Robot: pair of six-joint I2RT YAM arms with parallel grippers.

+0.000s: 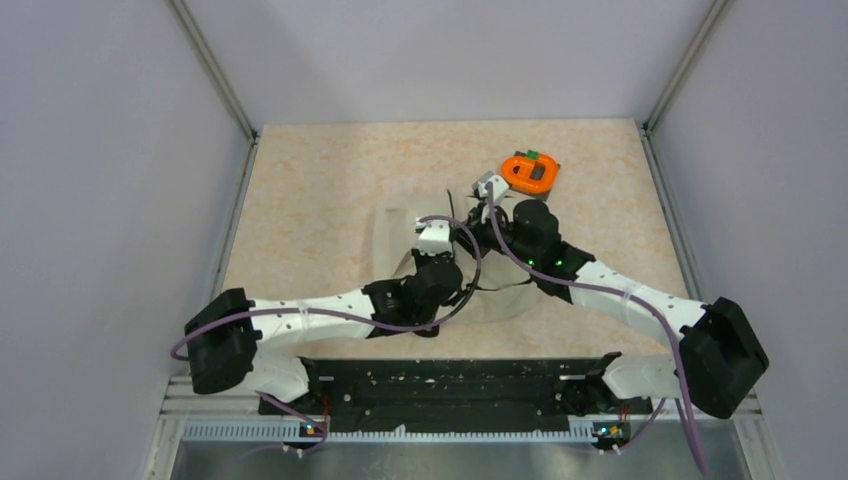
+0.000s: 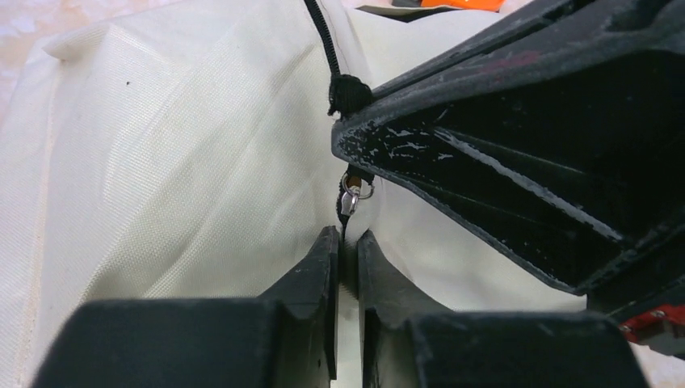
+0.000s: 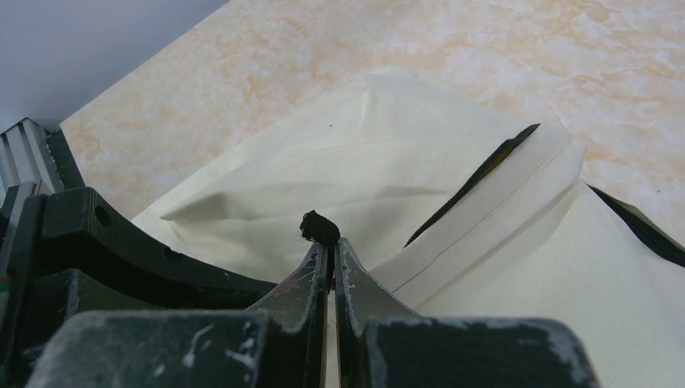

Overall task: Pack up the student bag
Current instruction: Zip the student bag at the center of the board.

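Bag position: student bag (image 1: 393,238) lies flat in middle of marbled beige table (image 1: 320,180), mostly under both arms, so its long axis can't be judged from above; black toothed zipper line (image 3: 472,184) runs diagonally away to far right in right wrist view; soft cream woven cloth, fine weave, loose folds, flat stitched band beside zipper; left gripper (image 2: 346,242) closed to a thin slit, pinching bag's cloth and zipper edge just below zipper pull (image 2: 350,198), which hangs from a small silver ring; right gripper (image 3: 329,246) fully closed on the pull's black cord tab, close to its knotted end; glossy orange ring-shaped object (image 1: 529,172) sits beyond bag, apart.
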